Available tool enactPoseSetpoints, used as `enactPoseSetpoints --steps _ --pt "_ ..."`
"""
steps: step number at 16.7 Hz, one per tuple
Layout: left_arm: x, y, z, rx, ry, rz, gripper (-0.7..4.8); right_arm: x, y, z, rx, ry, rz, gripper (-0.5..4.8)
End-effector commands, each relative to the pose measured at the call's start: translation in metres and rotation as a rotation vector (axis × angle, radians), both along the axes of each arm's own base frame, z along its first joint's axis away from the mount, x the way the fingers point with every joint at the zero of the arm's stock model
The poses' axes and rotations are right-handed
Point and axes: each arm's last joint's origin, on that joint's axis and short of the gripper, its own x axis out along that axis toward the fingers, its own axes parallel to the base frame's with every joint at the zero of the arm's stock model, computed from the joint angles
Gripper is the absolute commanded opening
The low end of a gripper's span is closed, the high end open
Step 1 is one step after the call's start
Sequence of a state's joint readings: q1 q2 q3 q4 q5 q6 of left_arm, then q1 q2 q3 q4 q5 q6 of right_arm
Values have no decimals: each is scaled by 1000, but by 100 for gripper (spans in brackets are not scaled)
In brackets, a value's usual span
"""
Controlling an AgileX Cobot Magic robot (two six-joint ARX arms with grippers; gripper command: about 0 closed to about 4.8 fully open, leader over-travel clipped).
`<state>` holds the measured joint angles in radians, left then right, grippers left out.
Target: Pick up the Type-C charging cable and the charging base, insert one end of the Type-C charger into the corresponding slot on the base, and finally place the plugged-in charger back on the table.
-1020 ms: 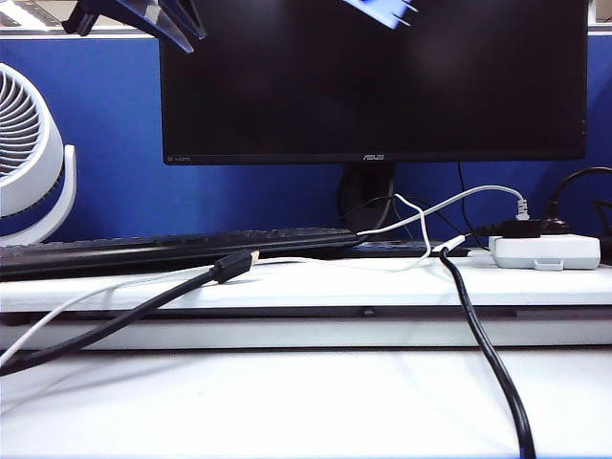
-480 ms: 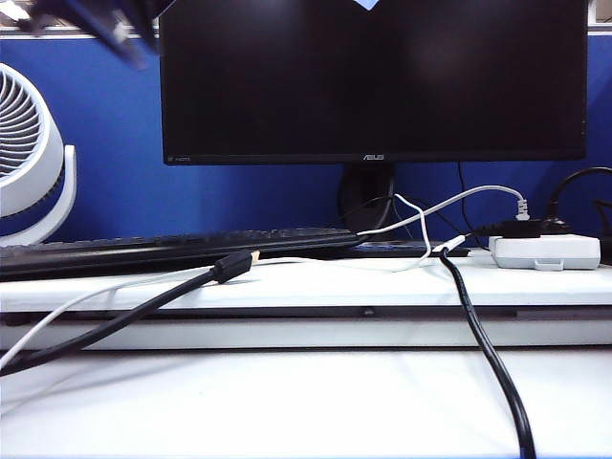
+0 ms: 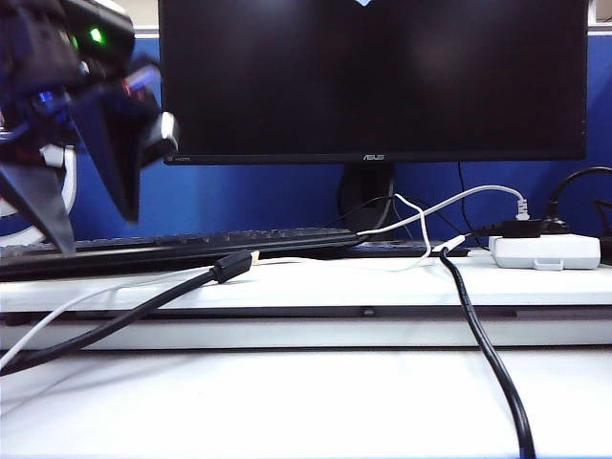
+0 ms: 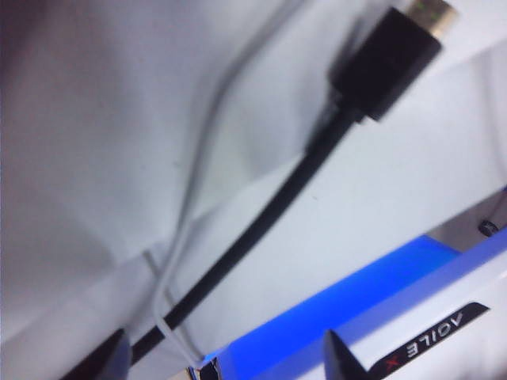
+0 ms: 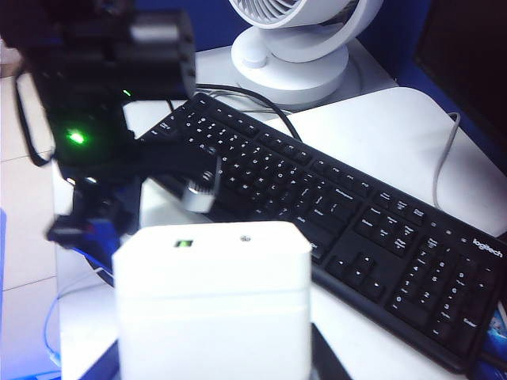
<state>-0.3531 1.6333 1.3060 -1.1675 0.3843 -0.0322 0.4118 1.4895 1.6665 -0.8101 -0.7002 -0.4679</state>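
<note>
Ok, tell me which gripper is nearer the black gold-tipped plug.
Left. The left gripper hovers open just up-left of the black plug. The right gripper sits higher and farther off, holding the charging base.

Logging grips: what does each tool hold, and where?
Right tool: the white charging base, by its lower sides. Left tool, above the white cable: nothing.
</note>
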Motion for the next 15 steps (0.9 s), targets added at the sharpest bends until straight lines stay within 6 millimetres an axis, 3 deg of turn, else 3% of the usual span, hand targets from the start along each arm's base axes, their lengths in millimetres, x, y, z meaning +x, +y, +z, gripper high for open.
enactPoseSetpoints --steps 1,6,8,10,11,13,15 --pt "2 -1 -12 19 34 2 318 -2 0 6 21 -29 7 53" --pt "-5 -1 -41 39 92 -5 304 -2 0 6 21 -30 7 53" --pt "-6 -3 -43 35 80 -8 296 -2 0 6 21 -31 7 53" --pt "-4 -6 -43 30 64 1 159 -2 0 6 22 -30 7 53" --pt "-4 -8 -43 25 58 -2 31 -2 0 6 22 -30 7 53" --pt "-4 -9 -43 25 55 -2 -6 -2 0 6 22 -30 7 53" --pt "-4 -10 -43 17 47 -6 -6 -2 0 6 21 -30 7 53"
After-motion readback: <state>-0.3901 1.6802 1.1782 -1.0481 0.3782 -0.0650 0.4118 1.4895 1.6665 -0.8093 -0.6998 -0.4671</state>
